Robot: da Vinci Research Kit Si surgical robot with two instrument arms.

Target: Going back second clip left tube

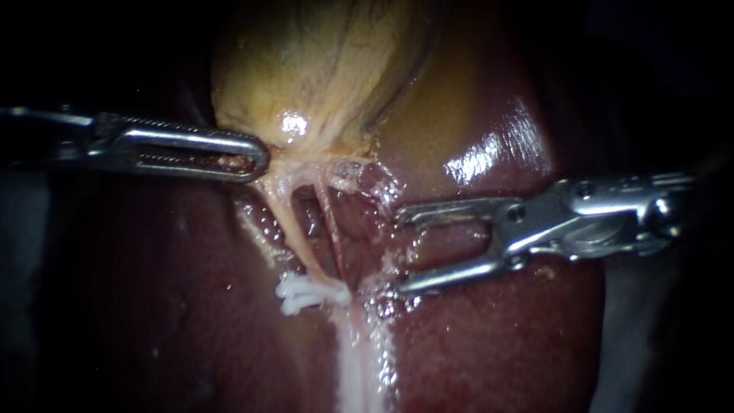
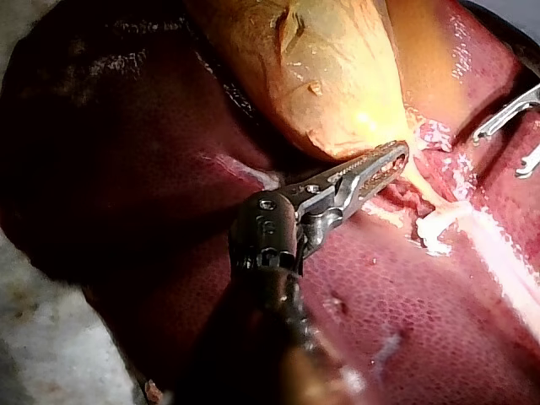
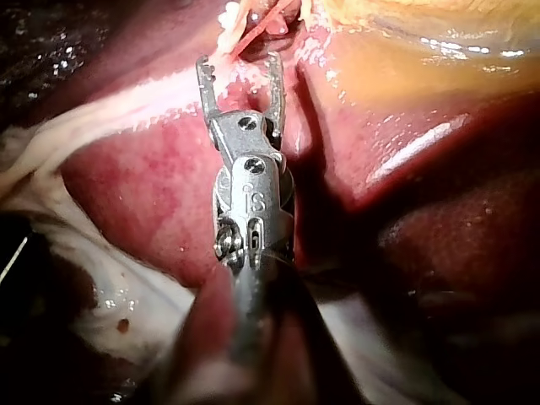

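My left instrument (image 1: 248,157) comes in from the left with its slotted jaws shut on the neck of the yellow gallbladder (image 1: 306,69), also visible in the left wrist view (image 2: 384,164). Below it two tubes run down: the pale left tube (image 1: 287,218) and a thin reddish right tube (image 1: 330,222). White clips (image 1: 306,294) sit across the left tube's lower end. My right instrument (image 1: 401,252) stands to the right of the tubes, its jaws open and holding nothing, apart from both tubes. In the right wrist view its open jaws (image 3: 240,72) point toward the clips (image 3: 228,17).
Dark red liver (image 1: 497,344) surrounds the tubes on both sides. A whitish strand of tissue (image 1: 355,359) runs down from the clips. In the left wrist view the right instrument (image 2: 506,148) shows beyond the clips (image 2: 434,228).
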